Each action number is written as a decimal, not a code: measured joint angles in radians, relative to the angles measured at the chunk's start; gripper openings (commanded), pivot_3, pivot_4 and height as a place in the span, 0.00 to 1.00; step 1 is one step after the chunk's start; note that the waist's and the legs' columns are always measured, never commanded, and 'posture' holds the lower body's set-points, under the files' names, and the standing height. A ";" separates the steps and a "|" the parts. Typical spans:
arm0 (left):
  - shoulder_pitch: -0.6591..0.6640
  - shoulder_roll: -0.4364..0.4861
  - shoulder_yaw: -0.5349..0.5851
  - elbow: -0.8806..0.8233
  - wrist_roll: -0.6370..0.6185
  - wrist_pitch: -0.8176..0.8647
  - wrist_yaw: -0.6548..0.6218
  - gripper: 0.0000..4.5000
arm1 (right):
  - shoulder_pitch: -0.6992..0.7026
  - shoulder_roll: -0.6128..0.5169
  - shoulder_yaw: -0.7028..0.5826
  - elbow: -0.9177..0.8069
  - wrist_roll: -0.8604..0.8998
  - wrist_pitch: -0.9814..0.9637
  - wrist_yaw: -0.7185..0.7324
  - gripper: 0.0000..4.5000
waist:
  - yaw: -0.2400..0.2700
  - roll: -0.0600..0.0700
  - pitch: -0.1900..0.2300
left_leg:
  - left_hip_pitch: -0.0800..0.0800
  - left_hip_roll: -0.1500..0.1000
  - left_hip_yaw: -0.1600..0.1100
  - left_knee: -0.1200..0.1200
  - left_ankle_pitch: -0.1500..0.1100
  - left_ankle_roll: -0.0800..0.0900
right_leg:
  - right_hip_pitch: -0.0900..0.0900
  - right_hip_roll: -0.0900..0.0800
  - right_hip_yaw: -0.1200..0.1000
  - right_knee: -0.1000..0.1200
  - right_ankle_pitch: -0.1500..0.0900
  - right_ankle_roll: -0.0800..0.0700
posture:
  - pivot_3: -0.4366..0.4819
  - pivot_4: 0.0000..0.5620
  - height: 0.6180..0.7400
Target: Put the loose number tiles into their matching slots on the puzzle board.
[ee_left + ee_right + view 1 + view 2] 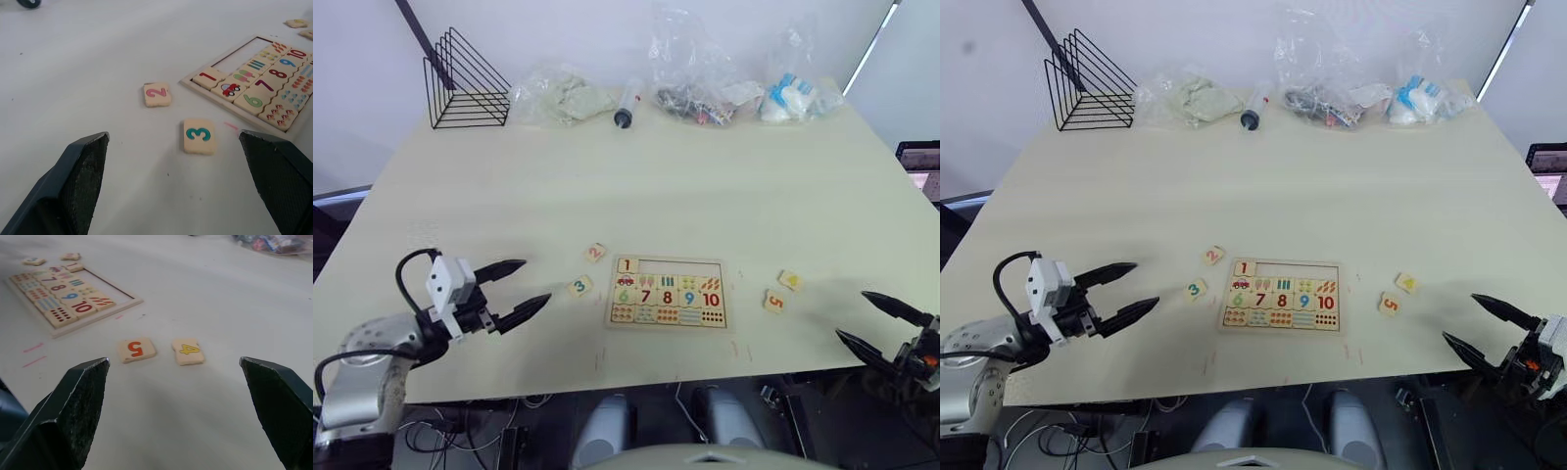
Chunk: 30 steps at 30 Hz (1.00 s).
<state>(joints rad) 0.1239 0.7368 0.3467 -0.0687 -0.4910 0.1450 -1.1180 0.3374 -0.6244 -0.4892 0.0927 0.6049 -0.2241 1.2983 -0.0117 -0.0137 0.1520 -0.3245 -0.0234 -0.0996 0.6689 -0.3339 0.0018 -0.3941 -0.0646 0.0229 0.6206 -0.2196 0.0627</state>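
Observation:
The puzzle board (719, 294) lies flat near the table's front edge. Its tile 1 (626, 265) sits in the leftmost slot of the top row; the other slots (680, 267) are bare. Loose tiles 2 (595, 253) and 3 (579, 286) lie just left of the board, tiles 4 (790, 280) and 5 (774, 301) just right of it. My left gripper (522, 286) is open, left of tile 3 (199, 135). My right gripper (874, 319) is open, right of tile 5 (136, 349) and tile 4 (188, 351).
Along the table's far edge stand a black wire rack (462, 83), a syringe (626, 104) and several clear plastic bags (705, 78). The table's front edge (656, 384) runs close below the board.

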 measured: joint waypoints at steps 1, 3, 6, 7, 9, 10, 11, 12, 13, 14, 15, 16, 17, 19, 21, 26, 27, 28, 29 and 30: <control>-0.016 0.001 -0.011 0.001 0.001 0.007 0.002 1.00 | -0.003 0.000 0.000 0.000 0.009 0.000 0.016 1.00 | 0.000 0.000 0.000 | 0.000 0.000 0.000 0.000 0.000 0.000 | 0.000 0.000 0.000 0.000 0.000 0.001 | 0.48 0.27 1.00; -0.061 0.011 -0.045 0.007 0.017 0.024 0.006 1.00 | -0.015 0.000 0.001 -0.002 0.030 0.000 0.047 1.00 | 0.001 0.000 0.000 | 0.000 0.000 0.000 0.000 0.000 0.000 | 0.000 0.000 0.000 0.000 0.001 0.001 | 0.48 0.27 1.00; -0.118 0.022 -0.081 0.019 0.031 0.033 0.007 1.00 | -0.027 0.000 0.002 -0.008 0.055 0.004 0.081 1.00 | 0.000 0.000 0.000 | 0.000 0.000 -0.001 0.000 0.000 0.000 | 0.000 0.000 -0.001 0.000 0.001 0.001 | 0.48 0.27 1.00; -0.123 0.023 -0.084 0.021 0.033 0.035 0.007 1.00 | -0.029 0.000 0.002 -0.009 0.056 0.004 0.085 1.00 | 0.000 0.000 0.000 | 0.000 0.000 -0.001 0.000 0.000 0.000 | 0.000 0.000 -0.001 0.000 0.001 0.001 | 0.48 0.27 1.00; -0.223 0.035 -0.150 0.064 0.065 0.062 0.001 1.00 | -0.042 0.000 0.016 -0.038 0.090 0.023 0.134 1.00 | 0.000 0.001 0.001 | 0.000 -0.001 -0.001 0.000 0.000 0.000 | 0.000 0.000 -0.001 0.000 0.001 0.001 | 0.48 0.27 1.00; -0.228 0.035 -0.153 0.064 0.067 0.064 0.001 1.00 | -0.043 0.000 0.018 -0.040 0.092 0.023 0.136 1.00 | 0.001 0.000 0.001 | -0.001 -0.001 -0.001 0.000 0.000 0.000 | 0.000 0.000 -0.001 0.000 0.001 0.001 | 0.48 0.27 1.00; -0.264 0.037 -0.175 0.073 0.079 0.073 0.000 1.00 | -0.045 0.000 0.020 -0.047 0.103 0.025 0.148 1.00 | 0.002 0.000 0.001 | 0.000 -0.001 -0.002 0.000 0.000 0.000 | 0.000 0.000 -0.001 0.000 0.001 0.001 | 0.48 0.27 1.00; -0.287 0.038 -0.189 0.081 0.086 0.078 0.000 1.00 | -0.049 0.000 0.022 -0.050 0.106 0.025 0.157 1.00 | 0.002 0.000 0.001 | -0.001 -0.001 -0.002 0.000 0.000 0.000 | 0.000 0.000 -0.001 -0.001 0.001 0.001 | 0.48 0.27 1.00; -0.303 0.039 -0.199 0.085 0.095 0.083 0.001 1.00 | -0.051 0.001 0.023 -0.051 0.108 0.025 0.162 1.00 | 0.003 0.000 0.001 | -0.001 -0.001 -0.002 0.000 0.000 0.000 | 0.000 0.000 -0.001 -0.001 0.001 0.001 | 0.48 0.27 1.00; -0.340 0.039 -0.224 0.101 0.110 0.088 -0.002 1.00 | -0.054 0.002 0.023 -0.053 0.109 0.023 0.172 1.00 | 0.001 0.000 0.001 | -0.001 -0.002 -0.002 0.000 0.000 0.000 | 0.000 0.000 -0.001 -0.001 0.001 0.001 | 0.48 0.27 1.00; -0.361 0.039 -0.240 0.114 0.117 0.089 -0.005 1.00 | -0.054 0.005 0.023 -0.053 0.109 0.022 0.178 1.00 | 0.001 0.000 0.001 | -0.001 -0.002 -0.002 0.000 0.000 0.000 | 0.000 0.000 -0.001 -0.001 0.001 0.001 | 0.48 0.27 1.00; -0.375 0.037 -0.250 0.127 0.123 0.091 -0.008 1.00 | -0.056 0.008 0.024 -0.053 0.109 0.022 0.181 1.00 | 0.000 0.000 0.001 | -0.001 -0.002 -0.002 0.000 0.000 0.000 | 0.000 0.000 -0.001 -0.001 0.001 0.001 | 0.48 0.27 1.00; -0.400 0.036 -0.269 0.150 0.138 0.092 -0.008 1.00 | -0.055 0.011 0.024 -0.052 0.109 0.020 0.185 1.00 | 0.000 0.000 0.001 | -0.001 -0.002 -0.002 0.000 0.000 0.000 | 0.000 0.000 -0.001 -0.001 0.001 0.001 | 0.48 0.27 1.00; -0.444 0.028 -0.300 0.192 0.164 0.093 -0.007 1.00 | -0.062 0.015 0.029 -0.052 0.108 0.018 0.187 1.00 | 0.000 0.000 0.001 | -0.001 -0.002 -0.002 0.000 0.000 0.000 | 0.000 0.000 -0.001 -0.001 0.001 0.001 | 0.48 0.27 1.00; -0.461 0.027 -0.319 0.209 0.181 0.092 -0.006 1.00 | -0.062 0.016 0.031 -0.053 0.107 0.017 0.186 1.00 | 0.000 0.000 0.001 | -0.001 -0.002 -0.002 0.000 0.000 0.000 | 0.000 0.000 -0.001 -0.001 0.001 0.001 | 0.48 0.27 1.00; -0.507 0.012 -0.364 0.259 0.240 0.096 0.007 1.00 | -0.061 0.024 0.036 -0.062 0.104 0.014 0.173 1.00 | 0.000 0.000 0.001 | -0.001 -0.002 -0.002 0.000 0.000 0.000 | 0.000 0.000 -0.001 -0.002 0.001 0.001 | 0.48 0.27 1.00; -0.510 0.006 -0.366 0.260 0.244 0.096 0.012 1.00 | -0.061 0.026 0.037 -0.066 0.103 0.013 0.172 1.00 | 0.001 0.000 0.001 | -0.001 -0.002 -0.002 0.000 0.000 0.000 | 0.000 0.000 -0.001 -0.002 0.001 0.001 | 0.48 0.27 1.00; -0.514 -0.006 -0.371 0.266 0.255 0.096 0.021 1.00 | -0.062 0.030 0.038 -0.074 0.102 0.009 0.165 1.00 | 0.002 0.000 0.001 | -0.001 -0.002 -0.002 0.000 0.000 0.000 | 0.000 0.000 -0.001 -0.002 0.001 0.001 | 0.48 0.27 1.00; -0.514 -0.015 -0.379 0.275 0.262 0.096 0.032 1.00 | -0.062 0.033 0.039 -0.077 0.101 0.006 0.161 1.00 | 0.002 0.000 0.001 | -0.001 -0.002 -0.002 0.000 0.000 0.000 | 0.000 0.000 -0.001 -0.002 0.001 0.001 | 0.48 0.27 1.00; -0.514 -0.023 -0.384 0.283 0.269 0.096 0.039 1.00 | -0.061 0.033 0.039 -0.077 0.101 0.004 0.157 1.00 | 0.002 0.000 0.001 | -0.001 -0.002 -0.002 0.000 0.000 0.000 | 0.000 0.000 -0.001 -0.002 0.001 0.001 | 0.48 0.27 1.00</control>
<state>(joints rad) -0.3904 0.7137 -0.0373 0.2145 -0.2217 0.2408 -1.0794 0.2764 -0.5911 -0.4504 0.0159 0.7057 -0.2203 1.4555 -0.0098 -0.0135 0.1527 -0.3256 -0.0253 -0.1016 0.6687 -0.3337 0.0015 -0.3945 -0.0646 0.0216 0.6189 -0.2188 0.0639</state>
